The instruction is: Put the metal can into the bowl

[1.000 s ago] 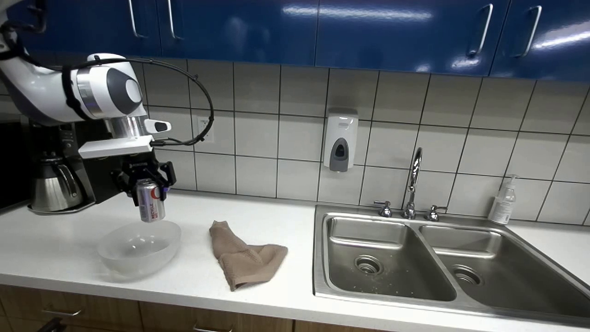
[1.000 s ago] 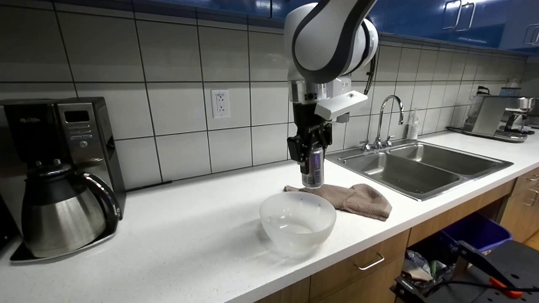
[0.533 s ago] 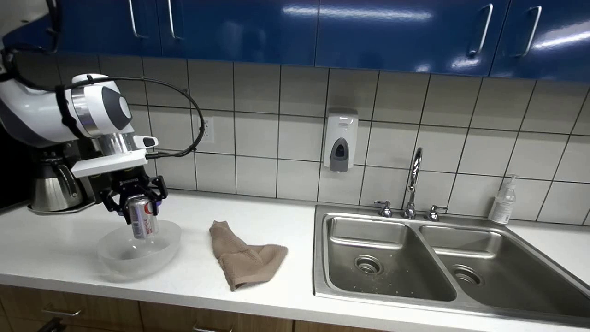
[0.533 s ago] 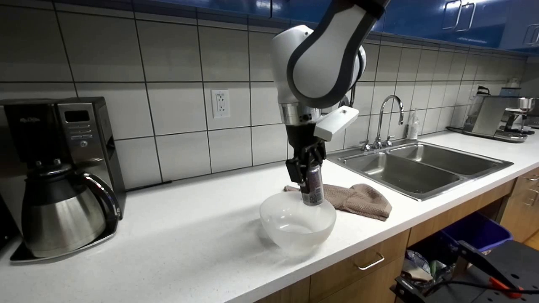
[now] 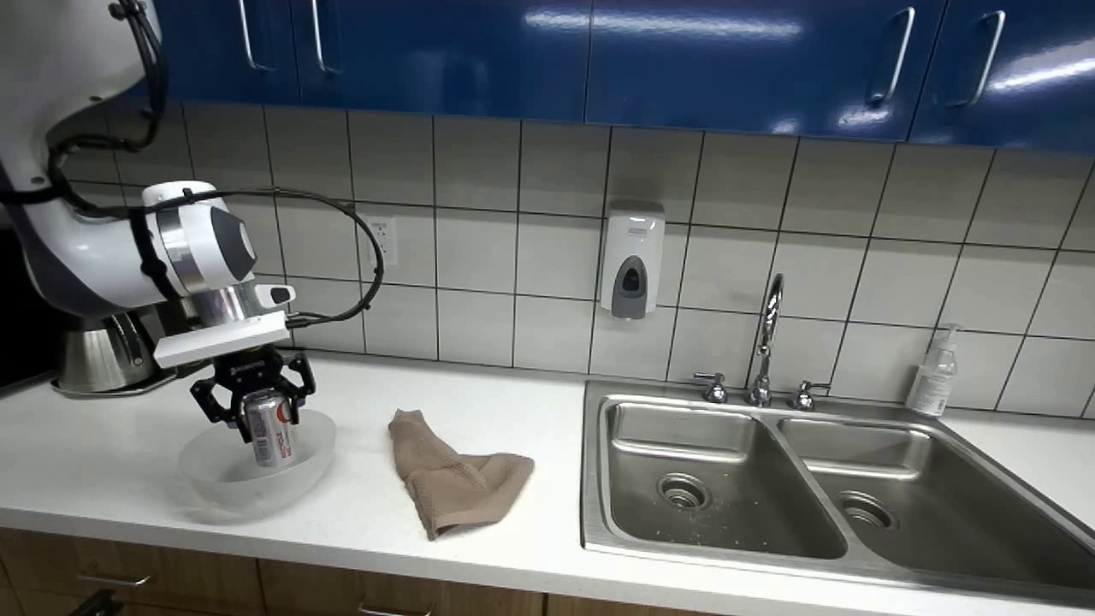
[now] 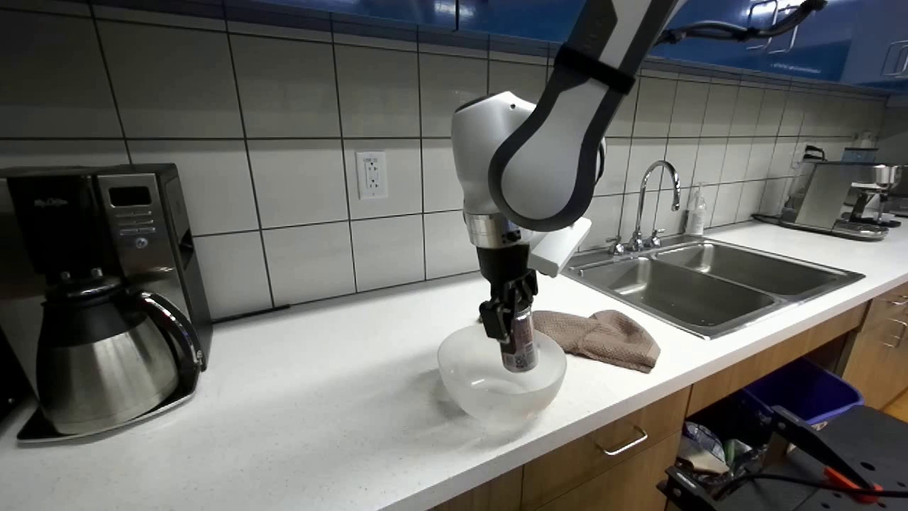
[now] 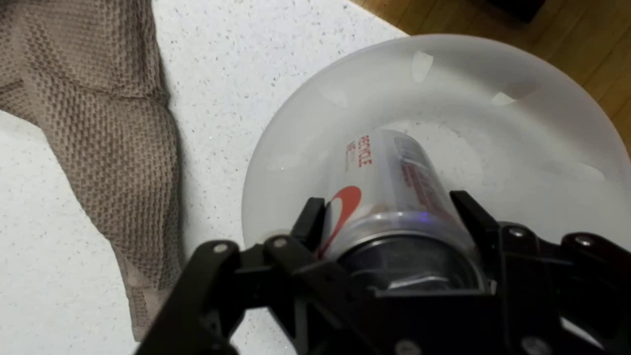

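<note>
The metal can (image 5: 275, 447) is silvery with red print and leans slightly. My gripper (image 5: 271, 425) is shut on its upper part, with one finger on each side. In an exterior view the can (image 6: 521, 353) has its lower end inside the rim outline of the bowl (image 6: 472, 394). The bowl (image 5: 205, 488) is wide, whitish and translucent and stands on the counter near its front edge. In the wrist view the can (image 7: 379, 182) points down over the left part of the bowl (image 7: 542, 182), between the gripper's fingers (image 7: 387, 197). I cannot tell whether it touches the bowl.
A brown towel (image 5: 462, 475) lies beside the bowl, toward the steel sink (image 5: 719, 479). A coffee maker (image 6: 142, 234) with a steel carafe (image 6: 106, 362) stands at the counter's other side. The counter's front edge (image 5: 385, 560) is close to the bowl.
My gripper has moved down with the can held in it. The can's lower end has gone from above the bowl to within the bowl's rim outline. The bowl and towel stay put.
</note>
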You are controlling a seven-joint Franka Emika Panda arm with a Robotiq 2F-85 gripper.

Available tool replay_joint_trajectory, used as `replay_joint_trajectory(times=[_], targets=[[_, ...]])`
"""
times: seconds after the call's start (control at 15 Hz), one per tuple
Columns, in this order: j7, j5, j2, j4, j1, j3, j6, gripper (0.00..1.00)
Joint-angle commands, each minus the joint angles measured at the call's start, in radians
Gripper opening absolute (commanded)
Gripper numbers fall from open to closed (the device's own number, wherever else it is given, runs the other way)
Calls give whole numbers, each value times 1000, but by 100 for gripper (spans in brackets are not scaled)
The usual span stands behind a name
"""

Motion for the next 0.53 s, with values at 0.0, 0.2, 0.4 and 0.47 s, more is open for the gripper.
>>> replay_joint_trajectory(times=[0.0, 0.2, 0.4, 0.47], targets=[[-42, 10, 48, 42, 8, -12, 55, 41], [-52, 19, 92, 64, 10, -17, 98, 41], [-57, 24, 139, 88, 15, -26, 130, 41], [-59, 28, 152, 96, 16, -28, 136, 41]])
